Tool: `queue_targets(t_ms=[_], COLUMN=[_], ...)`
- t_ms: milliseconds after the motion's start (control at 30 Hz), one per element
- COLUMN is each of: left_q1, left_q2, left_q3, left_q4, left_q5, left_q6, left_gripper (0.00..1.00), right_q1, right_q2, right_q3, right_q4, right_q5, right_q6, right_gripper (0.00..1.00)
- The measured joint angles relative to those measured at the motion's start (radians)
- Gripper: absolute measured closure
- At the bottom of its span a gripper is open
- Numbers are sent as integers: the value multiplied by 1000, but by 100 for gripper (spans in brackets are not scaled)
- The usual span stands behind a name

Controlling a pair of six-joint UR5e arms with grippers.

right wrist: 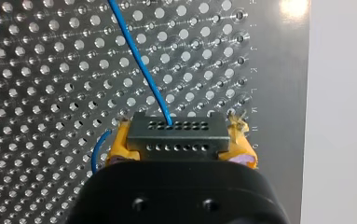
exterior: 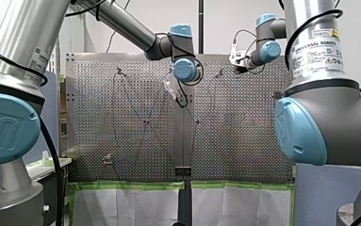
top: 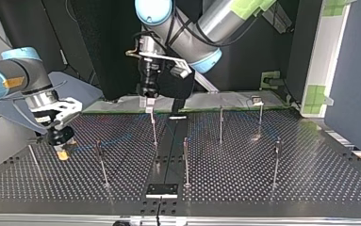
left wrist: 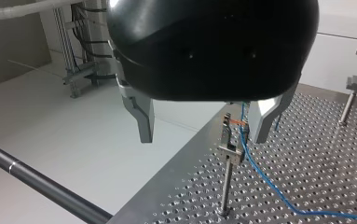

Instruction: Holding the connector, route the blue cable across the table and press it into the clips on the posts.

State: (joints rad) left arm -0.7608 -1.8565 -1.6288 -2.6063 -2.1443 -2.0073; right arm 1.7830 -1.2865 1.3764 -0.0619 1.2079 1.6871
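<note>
Hold connector (right wrist: 176,140) pinched between right fingers (right wrist: 119,144), blue cable (right wrist: 139,60) taut; with left fingers (left wrist: 141,119) spread astride the clip (left wrist: 227,140), press cable squarely down into it.

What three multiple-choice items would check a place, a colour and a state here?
1. Where is the connector? A. flat on the table B. between my right gripper's pads C. on a post
2. What colour is the cable? A. red B. green C. blue
3. My left gripper is: A. open B. shut on the cable C. shut on a post
Answers: B, yellow pads clamp it in the right wrist view; C, a blue line leaves the connector; A, its fingers stand well apart.
</note>
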Motion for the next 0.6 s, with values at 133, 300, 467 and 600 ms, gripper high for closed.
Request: queue_targets(t_ms=[133, 300, 467, 600], left_q1=[1, 3, 11, 16], left_q2=[0, -1, -6, -37], left_q3=[-39, -91, -140, -188], left_q4=[39, 91, 140, 188], left_q5=[-5, -6, -6, -13], left_q6=[1, 2, 1, -2], left_gripper=[0, 0, 0, 0], right_q1=[-1, -3, -5, -8], right_q2=[0, 0, 1, 1], right_q3=[1, 2, 2, 2], right_q4=[-1, -1, 0, 0], right_q5=[1, 1, 1, 1], right_q6=[0, -1, 0, 0], right_gripper=[100, 100, 100, 100])
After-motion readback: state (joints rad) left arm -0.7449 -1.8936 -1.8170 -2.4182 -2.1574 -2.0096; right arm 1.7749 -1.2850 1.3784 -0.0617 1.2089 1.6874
